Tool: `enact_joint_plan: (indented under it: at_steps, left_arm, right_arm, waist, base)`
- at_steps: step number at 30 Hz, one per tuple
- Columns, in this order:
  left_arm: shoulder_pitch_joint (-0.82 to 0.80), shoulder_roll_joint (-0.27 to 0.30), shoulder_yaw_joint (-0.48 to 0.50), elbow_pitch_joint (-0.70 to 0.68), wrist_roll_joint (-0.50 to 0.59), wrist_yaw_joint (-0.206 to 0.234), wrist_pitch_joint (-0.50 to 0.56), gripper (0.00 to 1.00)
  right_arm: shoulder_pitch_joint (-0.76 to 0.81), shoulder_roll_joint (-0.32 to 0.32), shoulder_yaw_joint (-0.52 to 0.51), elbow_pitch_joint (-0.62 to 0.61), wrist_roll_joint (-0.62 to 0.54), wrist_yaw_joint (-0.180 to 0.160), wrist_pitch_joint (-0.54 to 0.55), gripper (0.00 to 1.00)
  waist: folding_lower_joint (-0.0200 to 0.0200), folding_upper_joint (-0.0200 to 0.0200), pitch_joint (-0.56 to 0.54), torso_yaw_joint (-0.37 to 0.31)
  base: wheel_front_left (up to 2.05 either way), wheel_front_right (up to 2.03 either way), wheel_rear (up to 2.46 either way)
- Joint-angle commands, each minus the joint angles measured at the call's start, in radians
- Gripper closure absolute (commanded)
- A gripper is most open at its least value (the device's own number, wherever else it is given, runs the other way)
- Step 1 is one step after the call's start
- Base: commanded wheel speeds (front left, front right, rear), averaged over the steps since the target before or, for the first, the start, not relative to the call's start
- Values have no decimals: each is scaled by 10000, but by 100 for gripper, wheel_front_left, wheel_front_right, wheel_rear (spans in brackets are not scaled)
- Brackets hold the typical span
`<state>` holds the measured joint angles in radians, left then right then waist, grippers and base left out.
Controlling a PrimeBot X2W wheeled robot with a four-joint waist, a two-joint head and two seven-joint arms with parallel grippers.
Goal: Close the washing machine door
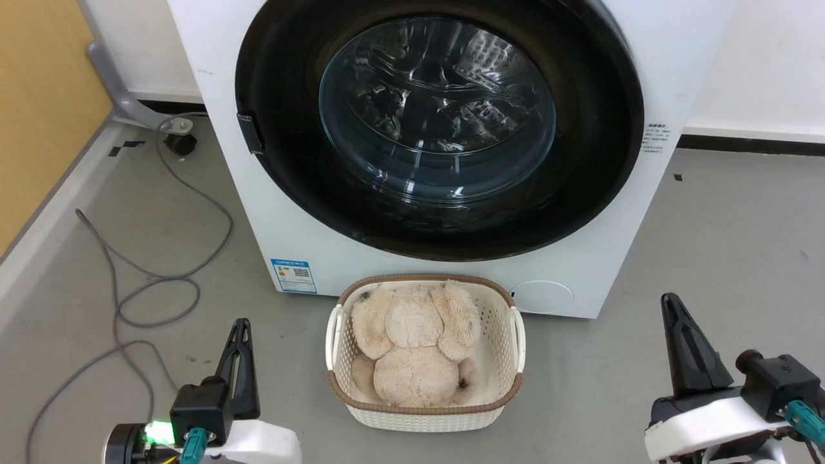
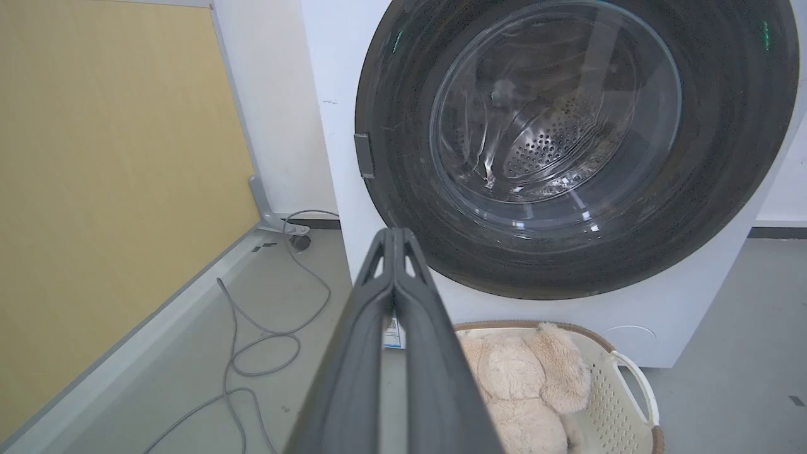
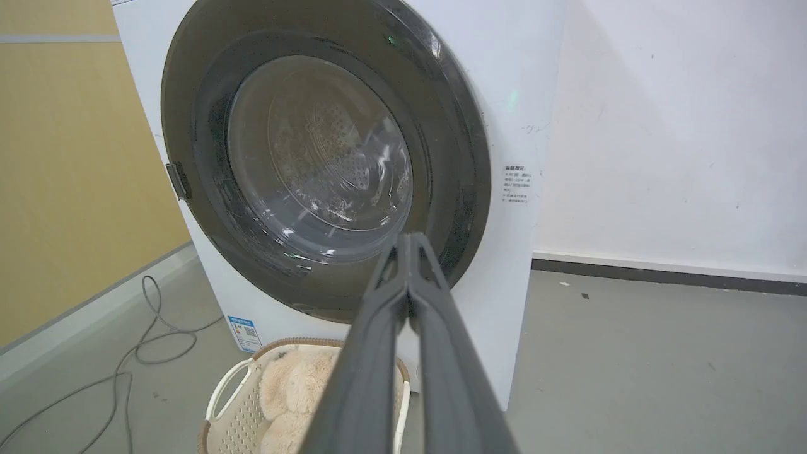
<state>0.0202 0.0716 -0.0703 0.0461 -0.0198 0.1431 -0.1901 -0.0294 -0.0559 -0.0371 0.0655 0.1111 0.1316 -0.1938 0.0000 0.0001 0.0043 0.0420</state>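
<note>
Left gripper (image 1: pixel 241 324) and right gripper (image 1: pixel 669 300), tapered matte black, are held low, jaws pressed together on nothing. Behind a perforated basket (image 1: pixel 515 351) holding a fluffy plush toy (image 1: pixel 412 351), the glossy round washing machine door (image 1: pixel 438 122) is seen flush against the smooth white washing machine (image 1: pixel 258 212).

Left hand (image 1: pixel 241 325) is black, its wrist (image 1: pixel 261 444) white.

Door (image 3: pixel 325 157) flush w/ washer (image 3: pixel 512 94); right gripper (image 3: pixel 408 243) jaws together
</note>
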Motion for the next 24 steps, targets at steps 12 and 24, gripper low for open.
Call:
enact_joint_plan:
  at_steps: [12,24]
  left_arm:
    - [-73,-50,131,-101,66,-237,285,100]
    - [-91,-73,210,-151,84,-403,510,100]
  right_arm:
    - [107,21,65,-144,-216,-3,312,100]
    - [133,26,108,-216,-341,-4,539,100]
  waist:
    - [0,-1,-6,-58]
    - [0,-1,-11,-108]
  base:
    - [0,0,0]
    - [0,0,0]
